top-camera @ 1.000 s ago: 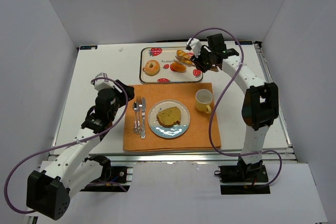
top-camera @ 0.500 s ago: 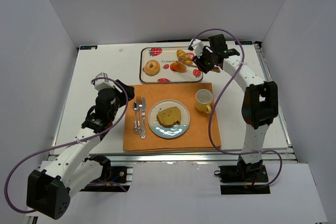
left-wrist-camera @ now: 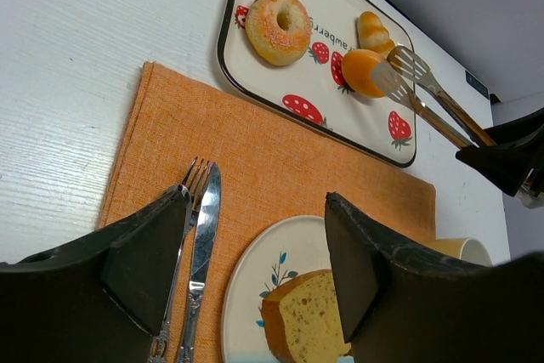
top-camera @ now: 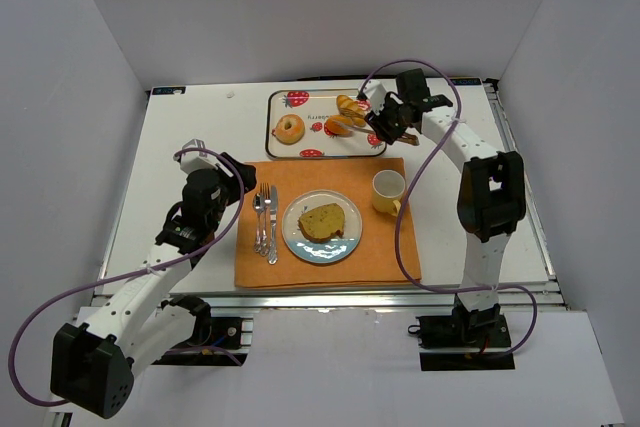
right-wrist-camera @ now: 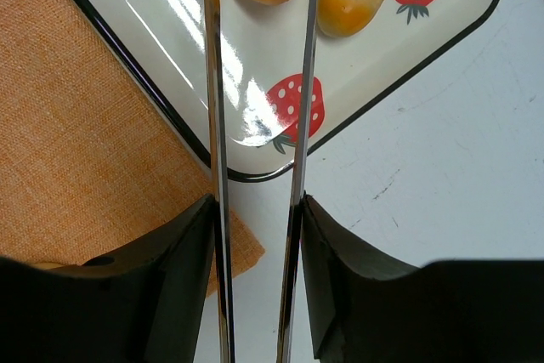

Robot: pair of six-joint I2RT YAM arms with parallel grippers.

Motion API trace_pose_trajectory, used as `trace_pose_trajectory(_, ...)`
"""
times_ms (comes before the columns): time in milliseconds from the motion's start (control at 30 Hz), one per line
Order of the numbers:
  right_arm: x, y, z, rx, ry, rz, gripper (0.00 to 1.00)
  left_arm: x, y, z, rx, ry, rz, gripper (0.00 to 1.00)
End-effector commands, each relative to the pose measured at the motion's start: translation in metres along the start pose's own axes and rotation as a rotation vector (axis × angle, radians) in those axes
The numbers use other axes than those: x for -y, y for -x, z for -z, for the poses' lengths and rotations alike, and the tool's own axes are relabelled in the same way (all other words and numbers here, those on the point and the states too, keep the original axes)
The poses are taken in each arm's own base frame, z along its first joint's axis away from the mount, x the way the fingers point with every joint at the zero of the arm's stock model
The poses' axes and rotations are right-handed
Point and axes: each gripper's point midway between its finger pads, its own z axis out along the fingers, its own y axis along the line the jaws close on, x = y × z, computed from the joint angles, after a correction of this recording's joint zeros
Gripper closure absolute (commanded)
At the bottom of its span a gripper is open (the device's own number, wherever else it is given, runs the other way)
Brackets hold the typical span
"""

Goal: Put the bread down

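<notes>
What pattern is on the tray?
Tray: red strawberries on white, dark rim; clearest in left wrist view.

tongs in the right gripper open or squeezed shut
Open: the two arms of the tongs stand apart, with the tray showing between them, while the right gripper holds them from outside.

A white table [top-camera: 190,127] is shut in by plain white walls: the left wall [top-camera: 70,97], the back wall [top-camera: 300,7] and the right wall [top-camera: 585,97]. A metal rail [top-camera: 300,299] is fixed along its near edge. Below, what may be a white floor [top-camera: 330,387] is seen. Everything is lit evenly.
</notes>
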Motion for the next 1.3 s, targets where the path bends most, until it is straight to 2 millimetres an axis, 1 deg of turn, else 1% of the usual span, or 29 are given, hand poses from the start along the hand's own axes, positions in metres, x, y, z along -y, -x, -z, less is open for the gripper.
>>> trace_pose_trajectory(0, 0.010, 0.009, 0.002, 0.028, -0.019, -0.001, 0.52, 0.002, 0.006, 0.003, 0.018, -0.011, 0.013, 0.24)
trace_pose_trajectory(167, 0.008, 0.006, 0.001, 0.020, -0.013, -0.005, 0.51, 0.002, 0.006, 0.003, 0.019, -0.013, 0.015, 0.24)
trace_pose_trajectory(300, 0.009, 0.009, 0.005, 0.034, -0.015, -0.013, 0.51, 0.002, 0.006, 0.003, 0.019, -0.013, 0.015, 0.24)
trace_pose_trajectory(567, 0.024, 0.022, 0.029, 0.105, -0.081, -0.033, 0.52, 0.002, 0.006, 0.004, 0.021, -0.014, 0.017, 0.24)
trace_pose_trajectory(600, 0.023, 0.020, 0.029, 0.102, -0.081, -0.041, 0.52, 0.002, 0.006, 0.004, 0.021, -0.014, 0.017, 0.24)
trace_pose_trajectory(667, 0.023, 0.021, 0.033, 0.110, -0.083, -0.040, 0.52, 0.002, 0.006, 0.004, 0.020, -0.016, 0.019, 0.24)
trace_pose_trajectory(867, 0.016, 0.015, 0.027, 0.091, -0.053, -0.053, 0.51, 0.003, 0.007, 0.003, 0.021, -0.019, 0.020, 0.24)
trace_pose_trajectory(967, 0.013, 0.011, 0.022, 0.079, -0.027, -0.062, 0.51, 0.003, 0.007, 0.004, 0.021, -0.019, 0.020, 0.24)
trace_pose_trajectory(1000, 0.010, 0.007, 0.018, 0.066, -0.015, -0.069, 0.51, 0.003, 0.007, 0.004, 0.022, -0.018, 0.020, 0.24)
trace_pose_trajectory(1067, 0.010, 0.009, 0.016, 0.066, -0.001, -0.072, 0.51, 0.003, 0.007, 0.005, 0.024, -0.019, 0.020, 0.24)
trace_pose_trajectory(1133, 0.006, 0.006, 0.011, 0.054, 0.024, -0.081, 0.51, 0.002, 0.007, 0.005, 0.023, -0.014, 0.021, 0.24)
trace_pose_trajectory(1167, 0.008, 0.008, 0.011, 0.058, 0.025, -0.080, 0.51, 0.003, 0.008, 0.005, 0.027, -0.017, 0.022, 0.24)
trace_pose_trajectory(1233, 0.005, 0.005, 0.007, 0.046, 0.045, -0.086, 0.51, 0.003, 0.008, 0.005, 0.027, -0.017, 0.024, 0.24)
trace_pose_trajectory(1267, 0.006, 0.007, 0.007, 0.049, 0.044, -0.087, 0.51, 0.002, 0.007, 0.005, 0.026, -0.014, 0.023, 0.24)
